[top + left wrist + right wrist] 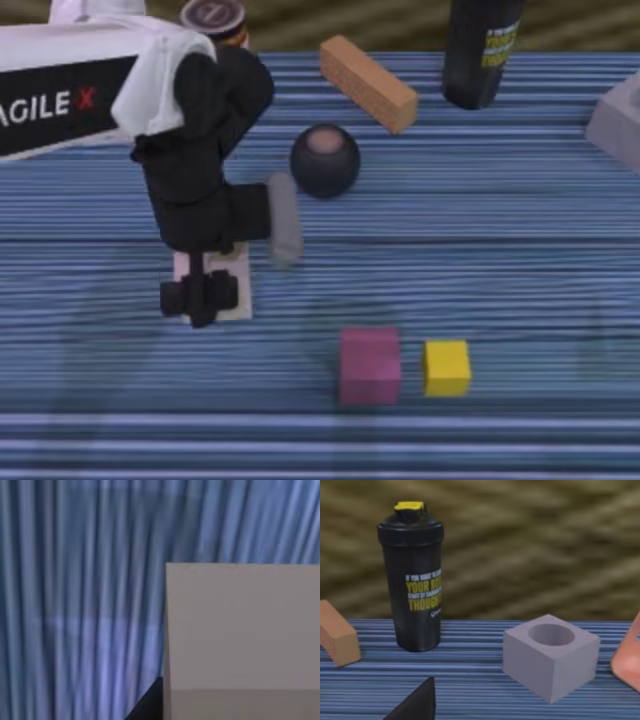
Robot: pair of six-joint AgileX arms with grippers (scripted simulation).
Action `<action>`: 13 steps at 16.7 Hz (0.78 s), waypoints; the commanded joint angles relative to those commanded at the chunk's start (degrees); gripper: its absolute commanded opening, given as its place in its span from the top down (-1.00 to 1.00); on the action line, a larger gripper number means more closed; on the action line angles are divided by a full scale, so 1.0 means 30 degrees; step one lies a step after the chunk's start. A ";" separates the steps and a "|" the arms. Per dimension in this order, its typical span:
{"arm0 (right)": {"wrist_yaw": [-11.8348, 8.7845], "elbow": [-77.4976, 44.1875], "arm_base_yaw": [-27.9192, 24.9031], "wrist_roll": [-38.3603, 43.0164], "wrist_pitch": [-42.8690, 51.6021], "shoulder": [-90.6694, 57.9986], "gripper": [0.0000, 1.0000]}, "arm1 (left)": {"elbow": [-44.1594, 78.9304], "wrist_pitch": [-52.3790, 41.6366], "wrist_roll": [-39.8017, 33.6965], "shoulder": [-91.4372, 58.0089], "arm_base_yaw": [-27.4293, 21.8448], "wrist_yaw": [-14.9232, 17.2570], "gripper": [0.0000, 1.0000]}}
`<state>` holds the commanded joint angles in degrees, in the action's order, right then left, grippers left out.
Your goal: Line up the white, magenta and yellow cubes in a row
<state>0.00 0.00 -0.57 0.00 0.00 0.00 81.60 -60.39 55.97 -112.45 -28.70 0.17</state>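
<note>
The white cube (240, 296) is at the table's left, mostly covered by my left gripper (200, 297), which holds it. In the left wrist view the white cube (240, 625) fills the lower right of the frame, and one dark fingertip (150, 706) presses flat against its side; the other finger is hidden. The magenta cube (369, 364) and the smaller yellow cube (446, 367) stand side by side near the front middle, a small gap between them. My right arm is outside the top view; one of its fingertips (420, 702) shows, set wide with nothing beside it.
At the back are a tan oblong block (368, 82), a black shaker bottle (482, 50), a brown can (213, 20) and a black ball-shaped thing (325, 160). A grey block with a round hole (618, 120) sits at the right edge.
</note>
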 joint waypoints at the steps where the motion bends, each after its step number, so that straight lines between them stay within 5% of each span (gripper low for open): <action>1: 0.0000 0.0000 0.0000 0.0000 0.0000 0.0000 -1.00 | -0.0935 0.0233 -0.0117 0.0756 -0.0632 -0.0011 1.00; 4: 0.0000 0.0000 0.0000 0.0000 0.0000 0.0000 -1.00 | -0.2510 0.0727 -0.0340 0.2246 -0.1882 -0.0046 1.00; 13: 0.0000 0.0000 0.0000 0.0000 0.0000 0.0000 -1.00 | -0.3733 0.2898 -0.0425 0.1307 -0.1989 -0.0037 1.00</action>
<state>0.00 0.00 -0.57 0.00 0.00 0.00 70.40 -51.69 54.70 -108.53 -34.66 0.06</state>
